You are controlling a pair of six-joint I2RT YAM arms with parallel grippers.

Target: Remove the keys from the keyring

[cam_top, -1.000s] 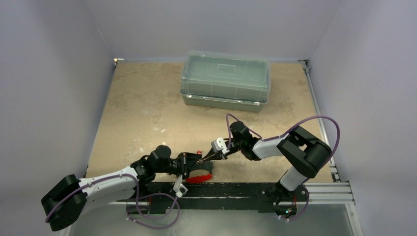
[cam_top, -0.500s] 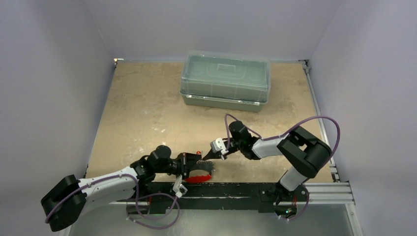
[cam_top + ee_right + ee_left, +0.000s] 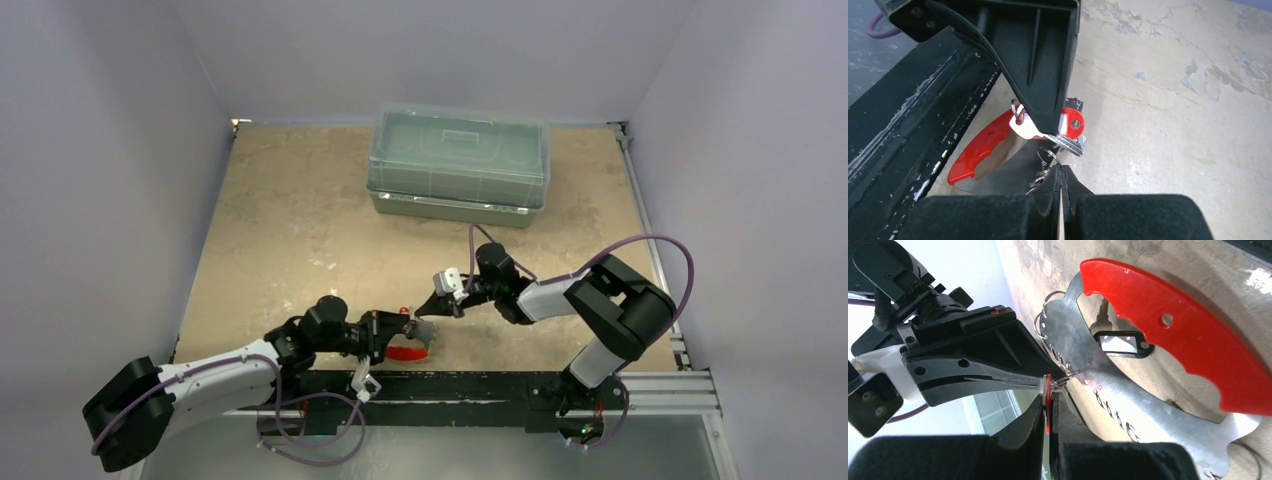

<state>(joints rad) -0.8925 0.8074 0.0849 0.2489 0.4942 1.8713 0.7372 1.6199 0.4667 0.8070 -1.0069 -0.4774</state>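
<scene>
The keyring is a crescent holder with a red edge (image 3: 1173, 340), lying tilted by the table's front edge (image 3: 405, 353). Thin metal loops (image 3: 1045, 322) hang from it. My left gripper (image 3: 1049, 410) is shut on the red head of a key (image 3: 1048, 390), also seen in the right wrist view (image 3: 1072, 124). My right gripper (image 3: 1061, 172) is shut on a metal loop (image 3: 1047, 154) just below that key. Both gripper tips meet above the holder, left (image 3: 402, 322) and right (image 3: 427, 310). A second silvery key (image 3: 1104, 315) shows behind the holder.
A large clear plastic box (image 3: 458, 165) stands at the back of the table. The black mounting rail (image 3: 898, 125) runs along the front edge right beside the holder. Grey walls close in the left, right and back sides.
My right gripper has drawn slightly back and up to the right. The crescent holder has tipped up, so less of its red face shows from above. The left arm has barely moved.
</scene>
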